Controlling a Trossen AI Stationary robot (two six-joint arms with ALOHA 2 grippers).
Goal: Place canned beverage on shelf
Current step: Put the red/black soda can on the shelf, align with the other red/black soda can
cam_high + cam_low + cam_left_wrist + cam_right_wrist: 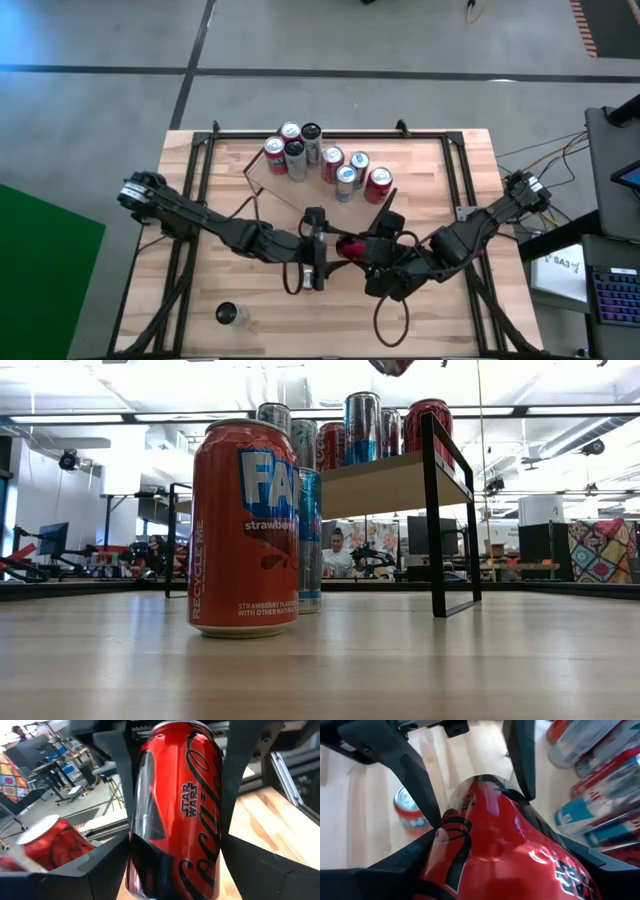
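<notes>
Red cola can with black script hangs above mid-table between both arms, clamped in the right gripper, while the left gripper stands with its fingers apart on either side of it. Behind them, the light-wood shelf with thin black end frames holds eight upright cans along its back, its front part bare. An orange strawberry soda can and a silver-blue can stand on the table in front of the shelf.

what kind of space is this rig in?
Likely an open robotics lab or workshop: desks with monitors behind the wooden table, a seated person, ceiling strip lights, bare concrete floor.
</notes>
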